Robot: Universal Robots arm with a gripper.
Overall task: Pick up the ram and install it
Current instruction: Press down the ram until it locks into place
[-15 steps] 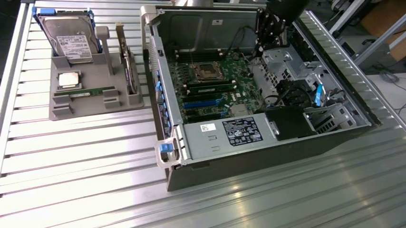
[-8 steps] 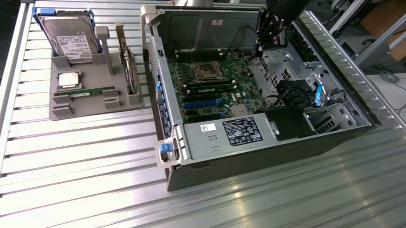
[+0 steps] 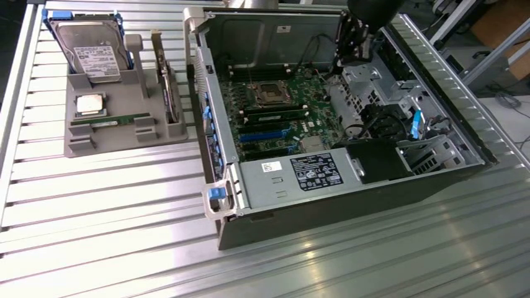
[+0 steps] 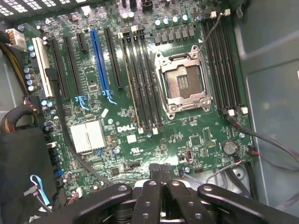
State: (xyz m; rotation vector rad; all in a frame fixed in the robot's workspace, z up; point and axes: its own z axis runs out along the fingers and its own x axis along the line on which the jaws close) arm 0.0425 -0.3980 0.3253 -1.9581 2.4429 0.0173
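One ram (image 3: 110, 119), a thin green stick, lies in a slot of the grey holder (image 3: 157, 133) on the exterior view's left. Another ram (image 3: 277, 115) stands in a motherboard slot beside the empty CPU socket (image 3: 270, 93); in the wrist view this ram (image 4: 132, 88) is seen edge-on, next to the socket (image 4: 183, 83). My gripper (image 3: 348, 61) hangs above the far end of the open computer case, well away from the holder. In the wrist view the gripper (image 4: 163, 169) is shut with nothing between its black fingers (image 4: 150, 196).
The holder also carries a hard drive (image 3: 94, 53), a silver CPU chip (image 3: 89, 104) and an upright card (image 3: 166, 87). Inside the case (image 3: 217, 205) sit a power supply (image 3: 290, 177), drive cages and loose cables (image 4: 261, 137). The ribbed metal table (image 3: 108, 217) surrounds everything.
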